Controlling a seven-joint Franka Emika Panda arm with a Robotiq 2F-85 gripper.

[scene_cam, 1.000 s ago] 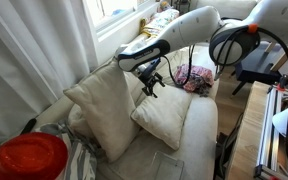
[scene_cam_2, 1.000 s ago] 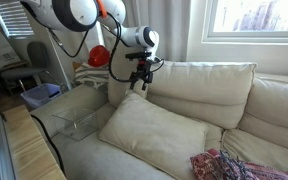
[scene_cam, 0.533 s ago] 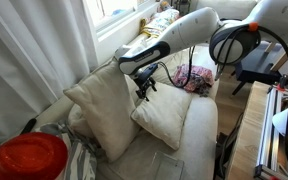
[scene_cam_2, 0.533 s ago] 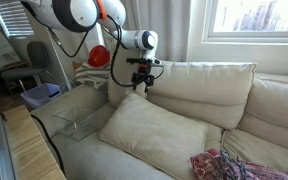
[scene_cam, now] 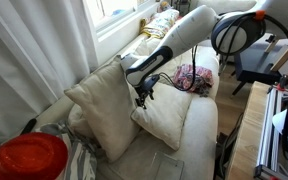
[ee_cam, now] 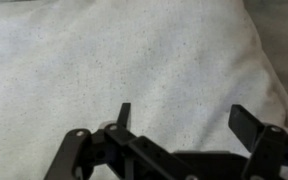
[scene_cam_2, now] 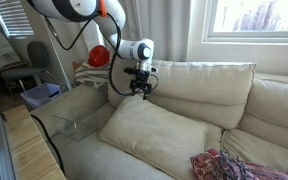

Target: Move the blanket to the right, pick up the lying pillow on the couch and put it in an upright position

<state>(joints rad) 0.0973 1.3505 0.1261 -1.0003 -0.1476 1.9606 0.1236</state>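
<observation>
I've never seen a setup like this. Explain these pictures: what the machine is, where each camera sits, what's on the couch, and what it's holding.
It is a white robot arm with a black two-fingered gripper at its tip. Two pictures come from cameras standing in the room; the third comes from a camera on the wrist, looking down past the fingers. On the long cream-white fabric couch lies a plain square cream-white pillow, and further along a small bundled blanket mottled pink, red and dark. A larger cream cushion leans upright beside the pillow. The gripper is open just above the pillow and holds nothing.
</observation>
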